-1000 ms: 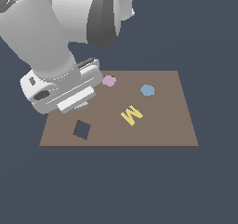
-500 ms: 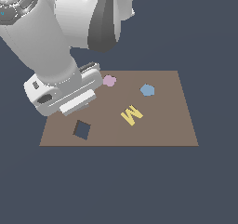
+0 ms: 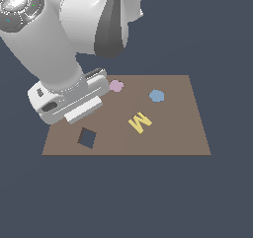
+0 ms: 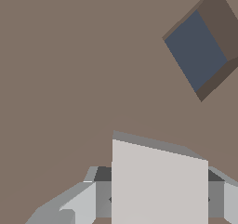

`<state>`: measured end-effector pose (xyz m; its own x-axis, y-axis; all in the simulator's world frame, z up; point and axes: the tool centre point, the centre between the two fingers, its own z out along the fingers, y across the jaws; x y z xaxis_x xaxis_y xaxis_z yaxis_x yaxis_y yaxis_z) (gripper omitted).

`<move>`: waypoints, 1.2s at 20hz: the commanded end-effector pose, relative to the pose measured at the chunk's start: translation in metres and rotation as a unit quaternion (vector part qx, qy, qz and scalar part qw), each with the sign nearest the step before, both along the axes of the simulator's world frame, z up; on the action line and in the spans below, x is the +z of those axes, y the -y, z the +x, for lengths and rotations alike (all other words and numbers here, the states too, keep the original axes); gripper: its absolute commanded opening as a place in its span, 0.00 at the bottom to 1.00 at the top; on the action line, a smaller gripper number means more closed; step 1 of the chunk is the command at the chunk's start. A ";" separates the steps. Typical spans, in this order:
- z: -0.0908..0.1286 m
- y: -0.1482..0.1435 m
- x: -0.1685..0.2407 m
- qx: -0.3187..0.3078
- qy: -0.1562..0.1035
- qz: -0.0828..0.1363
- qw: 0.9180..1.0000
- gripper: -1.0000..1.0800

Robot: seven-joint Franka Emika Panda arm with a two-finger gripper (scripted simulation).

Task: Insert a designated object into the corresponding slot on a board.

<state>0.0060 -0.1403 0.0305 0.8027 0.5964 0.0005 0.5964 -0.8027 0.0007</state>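
The arm [image 3: 64,39] fills the exterior view's upper left, a big white and grey body that bends down over the board's far corner on that side. Under it lies the board [image 3: 168,133], a wide flat brown rectangle on the dark ground, taking up the middle of the scene.

The wrist housing sits low over the board at the exterior view's left, and it hides the fingers from that camera. The wrist view gives the answer: the gripper [image 4: 158,197] is clamped on the tile [image 4: 158,183], a pale grey-beige square held between the two grey fingers [image 4: 83,202], one on each side, pressed against its edges. So the tile is off the board, up in the grip, above bare brown surface.

The slot [image 3: 87,138] shows near the board's front edge at the exterior view's left, a dark navy square turned like a diamond, open, nothing in it. In the wrist view the slot [image 4: 197,51] lies apart from the held tile, with a stretch of plain board between them.

The smaller pieces: the yellow M [image 3: 139,121] lies flat near the middle of the board. The blue hexagon [image 3: 156,96] sits beyond it, toward the far edge. The pink blob [image 3: 116,86] rests by the far edge, just beside the wrist housing.
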 end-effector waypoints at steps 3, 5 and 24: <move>0.000 0.000 -0.001 0.000 0.000 0.000 1.000 0.00; 0.000 0.000 0.000 0.000 0.000 0.000 1.000 0.00; 0.005 0.007 0.003 0.079 -0.001 0.000 0.997 0.00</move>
